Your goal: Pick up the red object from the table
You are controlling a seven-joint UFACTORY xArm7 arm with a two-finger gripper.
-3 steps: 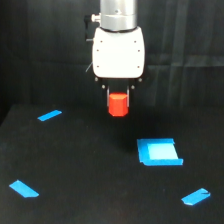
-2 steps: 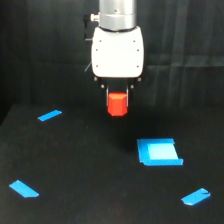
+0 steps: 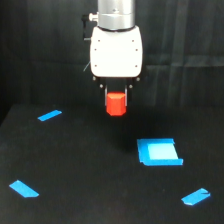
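Observation:
The red object is a small red-orange stubby block hanging directly under the white gripper body, clear above the black table. My gripper is shut on the block's top, with dark fingers at its left and right sides. The block's lower part sticks out below the fingers. The fingertips themselves are mostly hidden against the dark backdrop.
A blue square patch lies on the table below and toward the exterior view's right. Blue tape strips lie at the left back, left front and right front. A black curtain hangs behind.
The gripper and the held red block have stayed at nearly the same spot, perhaps a touch higher. Nothing on the table moved.

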